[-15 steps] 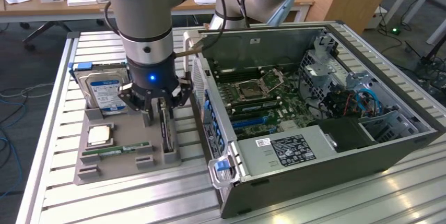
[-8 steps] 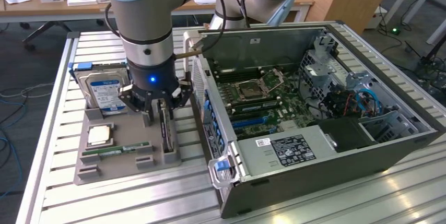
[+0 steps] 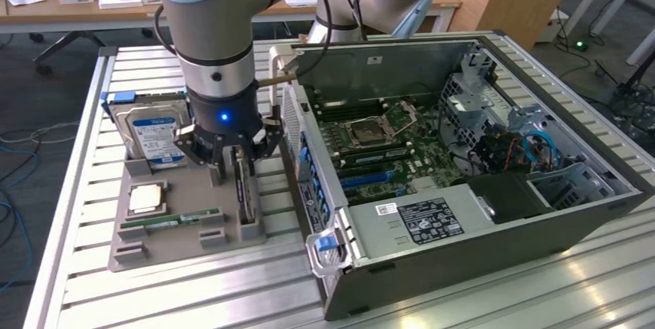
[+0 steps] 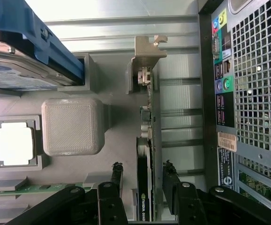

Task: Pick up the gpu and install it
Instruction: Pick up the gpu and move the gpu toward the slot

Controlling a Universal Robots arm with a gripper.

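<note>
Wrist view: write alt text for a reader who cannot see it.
The open end effector straddles the gpu, one finger on each side, which stands on edge in a grey tray. The tray also holds a hard drive and a processor chip; a computer case stands beside it.

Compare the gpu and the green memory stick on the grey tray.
The gpu is dark with a pale metal bracket at one end; the memory stick is green. The open hand straddles the gpu; the memory stick sits clear of it. The gpu sits nearest the computer case; the memory stick farther off. Both sit in the grey tray's holders.
</note>
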